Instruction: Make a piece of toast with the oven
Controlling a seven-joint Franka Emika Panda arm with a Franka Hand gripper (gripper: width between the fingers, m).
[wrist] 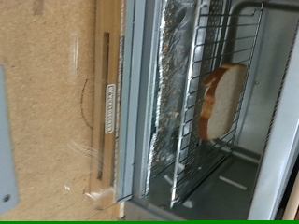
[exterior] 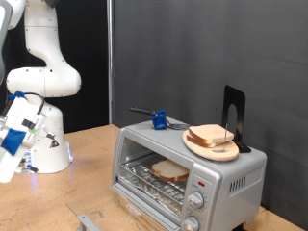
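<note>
Toast (wrist: 224, 101) lies on the oven (exterior: 236, 173) rack, well apart from the hand (exterior: 12, 144); its grip is open.

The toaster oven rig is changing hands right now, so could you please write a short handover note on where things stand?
Hand: at the exterior view's left edge, away from the oven, with nothing visibly held; it is open.
Piece of toast: one slice lies on the wire rack inside the oven.
Oven door: open, folded down flat in the wrist view.
On top of the oven: a wooden plate with more bread, and a blue-handled utensil.
Done: bread loaded onto the rack.
Left: door not yet shut; the knobs' setting is unreadable.
</note>
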